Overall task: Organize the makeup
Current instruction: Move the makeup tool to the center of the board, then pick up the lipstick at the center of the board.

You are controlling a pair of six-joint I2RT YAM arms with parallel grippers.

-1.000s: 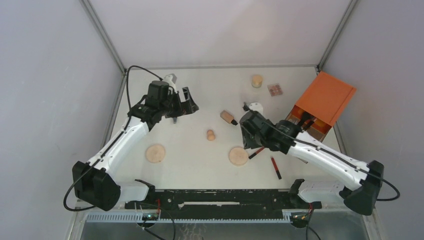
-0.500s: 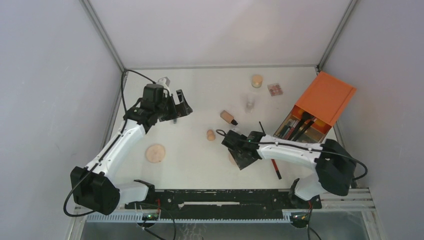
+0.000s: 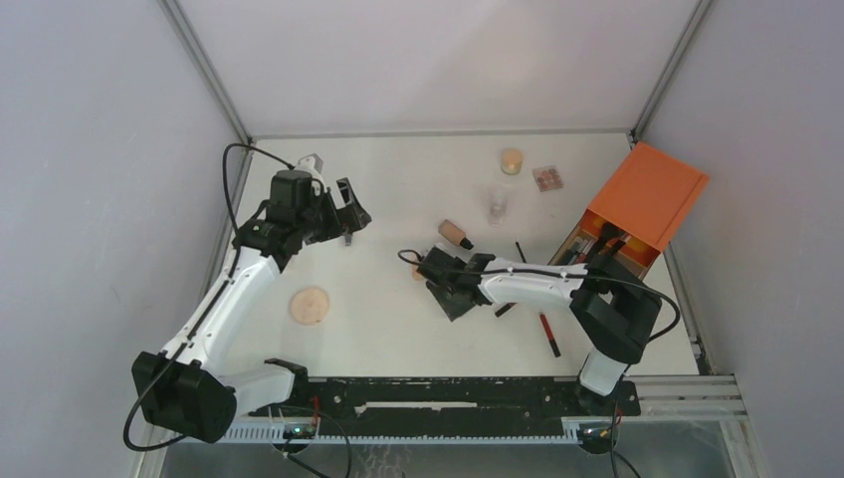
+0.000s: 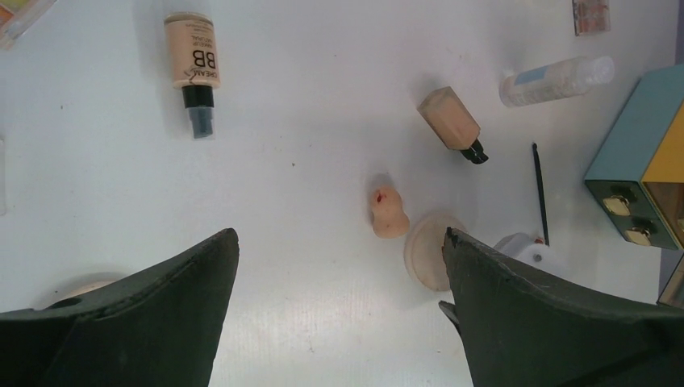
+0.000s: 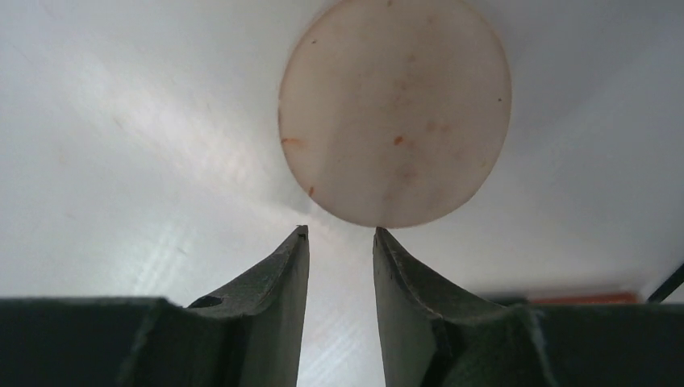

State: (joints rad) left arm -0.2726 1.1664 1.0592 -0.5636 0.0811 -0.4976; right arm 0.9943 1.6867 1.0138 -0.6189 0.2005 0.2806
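My right gripper (image 3: 445, 287) (image 5: 337, 231) hangs low over mid-table, its jaws a narrow gap apart with nothing between them. A round tan disc (image 5: 395, 113) (image 4: 430, 251) lies flat just beyond its fingertips, beside the beige sponge (image 4: 389, 214); the top view hides this disc under the gripper. My left gripper (image 3: 351, 214) (image 4: 339, 234) stands wide open and empty above the far left. A second tan disc (image 3: 310, 304), a peach bottle (image 3: 455, 234), a clear bottle (image 3: 496, 207), a red pencil (image 3: 548, 334), a small palette (image 3: 546, 179) and a BB cream tube (image 4: 193, 60) lie scattered.
The orange-topped box (image 3: 642, 199) of clear drawers stands at the right edge with brushes in its open drawer. A round tan jar (image 3: 511, 159) sits at the back. A thin black brush (image 3: 520, 251) lies near the box. Grey walls close in three sides.
My right arm has lowered its gripper and moved it slightly left to beside the sponge, jaws narrowing a little. My left gripper has drawn slightly left, still open.
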